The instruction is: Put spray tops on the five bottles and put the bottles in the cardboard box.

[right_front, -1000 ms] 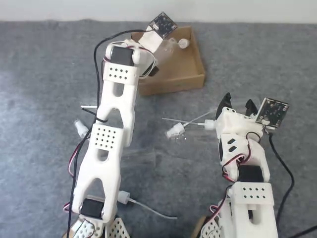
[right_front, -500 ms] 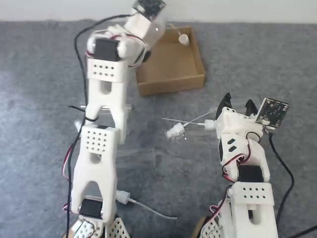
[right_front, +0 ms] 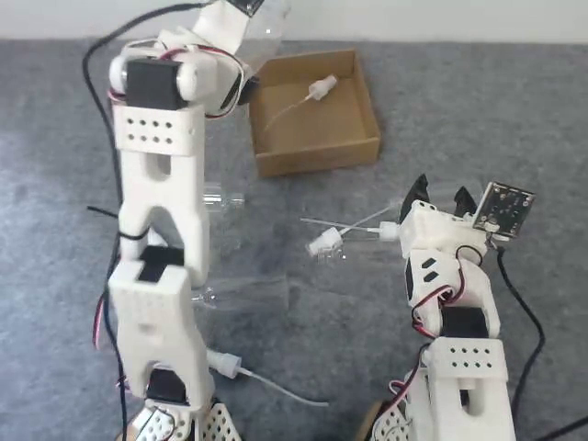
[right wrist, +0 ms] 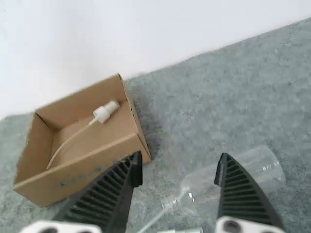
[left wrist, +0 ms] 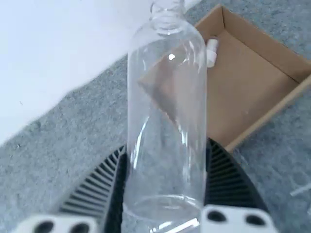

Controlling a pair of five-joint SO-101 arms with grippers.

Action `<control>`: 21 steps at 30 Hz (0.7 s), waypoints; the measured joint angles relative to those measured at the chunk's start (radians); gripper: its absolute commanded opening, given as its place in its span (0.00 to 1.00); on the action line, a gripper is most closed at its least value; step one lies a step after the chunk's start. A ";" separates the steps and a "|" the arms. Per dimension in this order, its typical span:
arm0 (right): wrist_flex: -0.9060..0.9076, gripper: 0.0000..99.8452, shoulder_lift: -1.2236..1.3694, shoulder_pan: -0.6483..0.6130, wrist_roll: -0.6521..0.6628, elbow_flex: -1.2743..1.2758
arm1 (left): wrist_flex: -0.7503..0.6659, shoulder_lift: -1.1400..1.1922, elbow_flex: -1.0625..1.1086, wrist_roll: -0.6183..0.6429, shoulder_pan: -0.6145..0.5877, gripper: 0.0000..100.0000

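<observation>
Found the left gripper (left wrist: 166, 148) clamped on a clear bottle (left wrist: 165, 92), pressing its lower body from both sides. Noted that bottle raised above the table (right_front: 514, 110) near the far edge, neck bare. Located the cardboard box (right_front: 317, 158) at the far edge, about midway along it, just beside the raised bottle. Logged one spray top (right_front: 321, 89) lying loose inside the box, tube trailing toward the box's left wall. Found the right gripper (right wrist: 179, 160) spread wide, holding nothing, poised over a second bottle (right wrist: 233, 174) lying on its side in the right half of the table. Recorded another spray top (right_front: 323, 243) on the table near that bottle's neck. Noted a third bottle (right_front: 243, 292) on its side beside the left arm, mid-table, and a further spray top (right_front: 226, 364) with its tube close to the near edge.
</observation>
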 measured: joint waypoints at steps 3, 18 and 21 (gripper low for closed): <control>0.000 0.22 0.000 0.002 0.000 0.000 | 0.000 -0.112 0.135 0.000 0.002 0.07; 0.000 0.22 0.000 0.002 0.000 0.000 | -0.048 -0.583 0.790 0.000 0.003 0.07; 0.000 0.22 0.000 0.002 0.000 0.000 | -0.129 -0.692 0.974 0.000 0.003 0.07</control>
